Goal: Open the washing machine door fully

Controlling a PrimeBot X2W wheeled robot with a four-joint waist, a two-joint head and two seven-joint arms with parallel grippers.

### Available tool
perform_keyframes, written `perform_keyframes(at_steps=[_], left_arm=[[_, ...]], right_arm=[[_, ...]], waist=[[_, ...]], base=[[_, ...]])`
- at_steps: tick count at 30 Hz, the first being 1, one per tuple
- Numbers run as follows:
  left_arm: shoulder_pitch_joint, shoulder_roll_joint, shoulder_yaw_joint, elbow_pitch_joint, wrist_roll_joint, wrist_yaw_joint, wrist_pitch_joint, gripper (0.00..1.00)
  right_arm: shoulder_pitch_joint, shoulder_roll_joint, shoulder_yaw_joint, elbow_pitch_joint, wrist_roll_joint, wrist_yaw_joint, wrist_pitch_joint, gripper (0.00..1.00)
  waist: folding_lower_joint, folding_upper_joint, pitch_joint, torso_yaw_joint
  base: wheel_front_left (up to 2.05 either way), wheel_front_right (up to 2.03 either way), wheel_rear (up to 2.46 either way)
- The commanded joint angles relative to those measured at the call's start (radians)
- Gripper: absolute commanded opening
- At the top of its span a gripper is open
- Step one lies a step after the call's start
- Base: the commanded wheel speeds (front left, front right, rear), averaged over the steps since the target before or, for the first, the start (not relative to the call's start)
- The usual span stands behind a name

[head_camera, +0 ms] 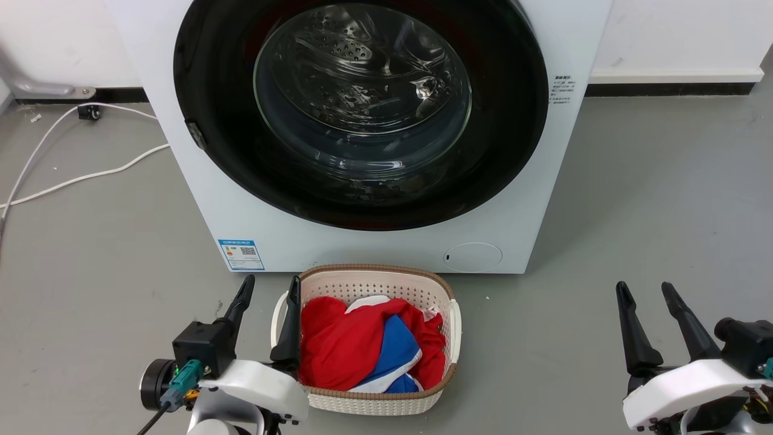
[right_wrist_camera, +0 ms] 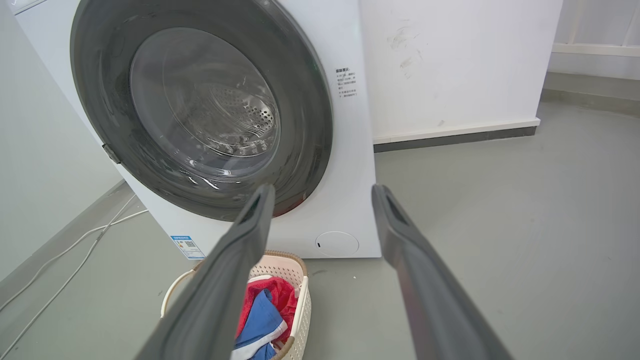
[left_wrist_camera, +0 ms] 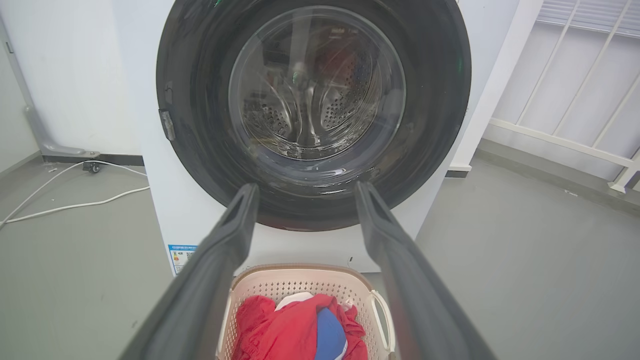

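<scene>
The white washing machine stands straight ahead on the grey floor. Its round glossy black washing machine door lies flush against the front, with the steel drum visible through the glass bowl; a small latch tab sits on the door's left rim. The same door faces the left wrist view and appears at an angle as the door in the right wrist view. My left gripper is open at lower left, well short of the washer. My right gripper is open at lower right, holding nothing.
A cream laundry basket with red, blue and white clothes sits on the floor directly before the washer, beside my left gripper. White cables trail on the floor at the left. A wall with dark skirting runs behind.
</scene>
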Motion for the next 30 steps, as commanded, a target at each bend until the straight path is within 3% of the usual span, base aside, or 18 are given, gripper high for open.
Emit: perform_keyframes(at_steps=[1, 30], left_arm=[[-0.008, 0.005, -0.002, -0.004, 0.022, 0.002, -0.010, 1.00], [0.007, -0.034, 0.030, 0.051, 0.200, -0.033, -0.067, 1.00]], right_arm=[[0.003, 0.002, -0.001, -0.012, -0.023, 0.002, -0.007, 1.00], [0.001, 0.022, -0.018, -0.008, -0.218, 0.002, -0.053, 1.00]], waist=[[0.0000, 0.0000, 0.000, 0.000], [0.0000, 0.0000, -0.001, 0.005]], base=[[0.00, 0.00, 0.00], [0.00, 0.00, 0.00]])
